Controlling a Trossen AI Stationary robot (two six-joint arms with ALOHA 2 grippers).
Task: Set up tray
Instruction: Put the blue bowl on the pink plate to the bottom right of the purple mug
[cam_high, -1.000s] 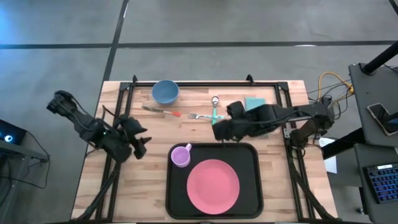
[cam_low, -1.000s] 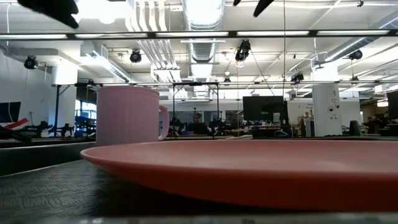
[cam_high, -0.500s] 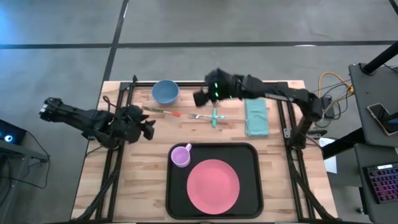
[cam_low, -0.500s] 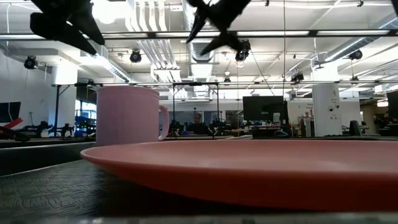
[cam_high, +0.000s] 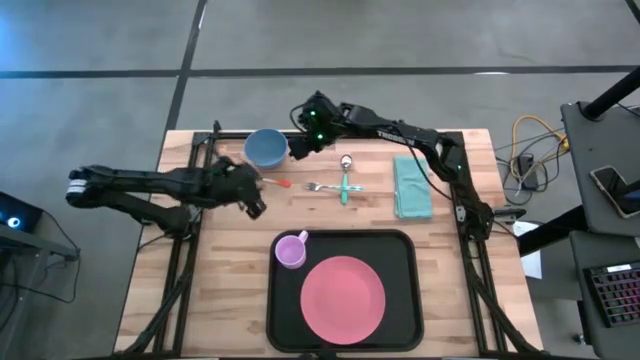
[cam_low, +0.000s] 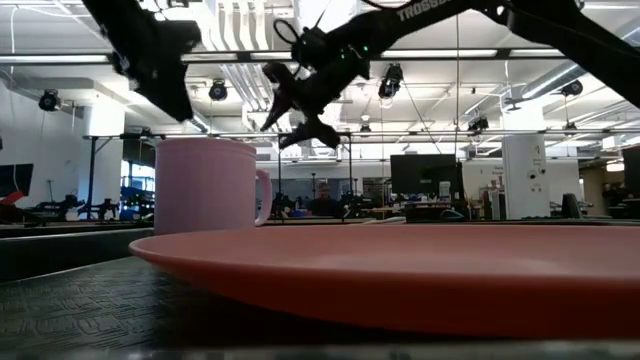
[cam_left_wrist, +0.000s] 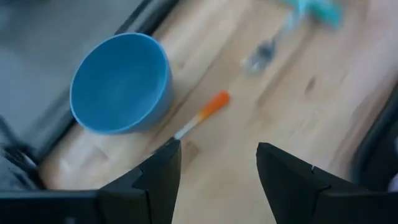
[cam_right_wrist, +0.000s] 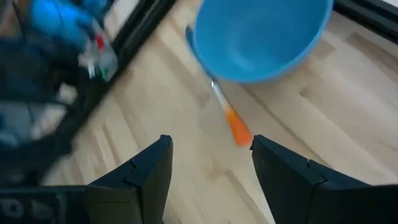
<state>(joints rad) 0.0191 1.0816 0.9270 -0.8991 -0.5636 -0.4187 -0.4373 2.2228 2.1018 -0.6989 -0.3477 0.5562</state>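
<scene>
The black tray (cam_high: 343, 246) is seen at the middle of the bench's (cam_high: 200, 290) near edge, with a pink plate (cam_high: 343, 297) and a pink cup (cam_high: 291, 250) on it. Near the far edge lie a blue bowl (cam_high: 266, 148), an orange-handled utensil (cam_high: 262, 179), a fork (cam_high: 322, 186), a teal-handled spoon (cam_high: 345, 176) and a folded teal cloth (cam_high: 412, 187).

The left gripper (cam_high: 256, 198) is held over the bench near the orange-handled utensil; its fingers (cam_left_wrist: 155, 182) are spread apart and nothing is held. The right gripper (cam_high: 297, 147) is positioned just beside the bowl at the far edge; its fingers (cam_right_wrist: 144, 174) are likewise spread wide and empty.
</scene>
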